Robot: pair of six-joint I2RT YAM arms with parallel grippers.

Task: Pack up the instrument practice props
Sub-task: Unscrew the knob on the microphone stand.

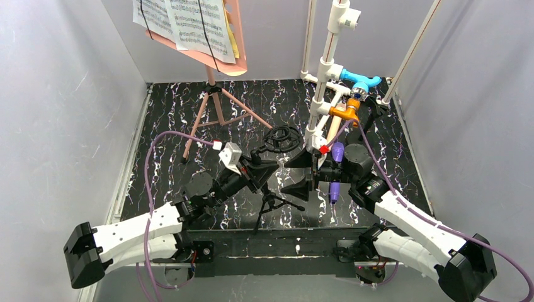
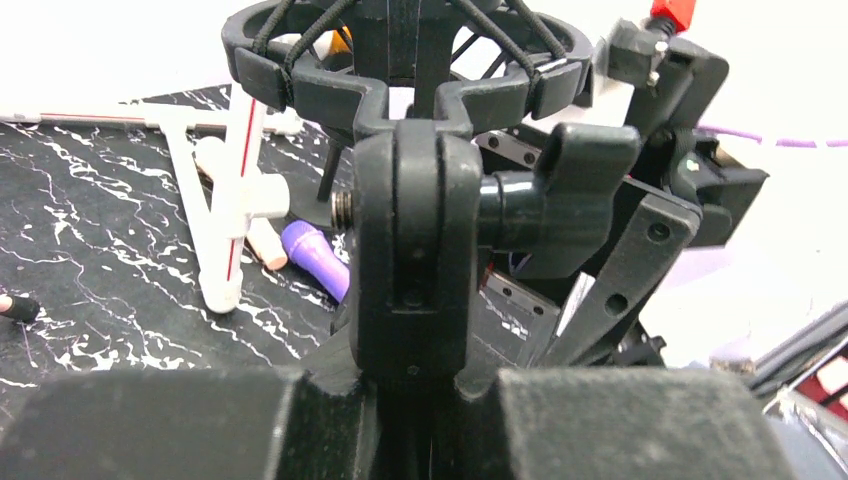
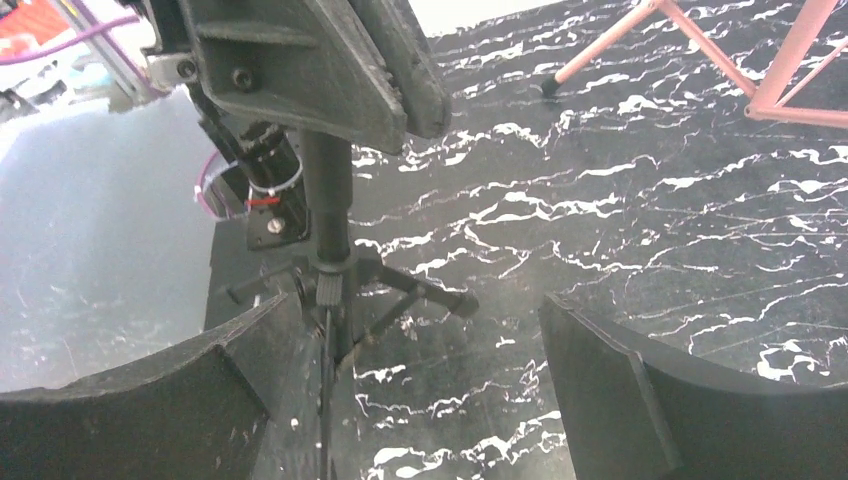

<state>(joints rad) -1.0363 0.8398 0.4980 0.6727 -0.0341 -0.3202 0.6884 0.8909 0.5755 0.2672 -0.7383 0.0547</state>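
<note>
A small black tripod (image 1: 271,202) with a round shock-mount ring (image 1: 281,137) on top is held in the air above the table's near middle. My left gripper (image 1: 260,168) is shut on its upper stem (image 2: 413,250), just under the ring (image 2: 400,60). My right gripper (image 1: 301,175) hangs open just right of the tripod; its fingers (image 3: 150,400) point towards the tripod's stem. A purple microphone (image 1: 335,171) lies by the right wrist, and a beige microphone (image 1: 332,129) lies behind it. The pink sheet-music holder (image 1: 217,107) stands at the back left with printed pages (image 1: 182,22).
A white pipe frame (image 1: 327,69) with blue and orange fittings stands at the back right, close behind both grippers. Grey walls enclose the black marbled table (image 1: 170,126) on three sides. The pink holder's legs (image 3: 740,60) spread over the back left.
</note>
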